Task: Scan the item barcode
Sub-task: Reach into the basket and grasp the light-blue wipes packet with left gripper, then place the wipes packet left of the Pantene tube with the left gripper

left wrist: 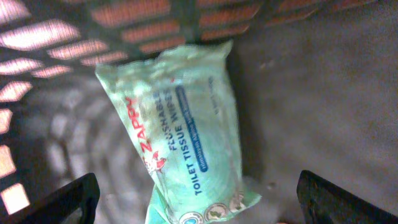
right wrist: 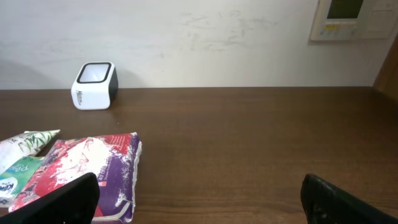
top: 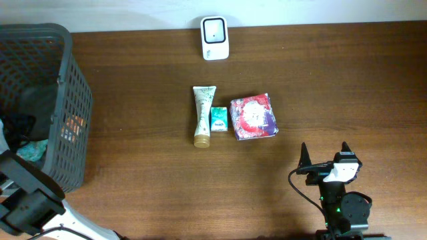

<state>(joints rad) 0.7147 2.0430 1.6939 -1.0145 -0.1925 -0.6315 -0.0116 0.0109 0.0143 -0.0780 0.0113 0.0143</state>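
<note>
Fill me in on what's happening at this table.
The left gripper, open, hangs inside the basket over a pack of wipes, not gripping it. The right gripper sits open and empty near the front edge of the table. A tube, a small box and a red pack lie mid-table; the scanner stands at the back.

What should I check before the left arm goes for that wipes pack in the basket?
1. Left gripper open: ok, holds nothing.
2. Wipes pack lined up between its fingers: ok, lying in the basket, not gripped.
3. Barcode facing up: cannot tell, only the printed front shows.
4. Scanner unobstructed: ok, nothing in front of it.
5. Right gripper out of the way: ok, open and empty, far from the basket.
</note>
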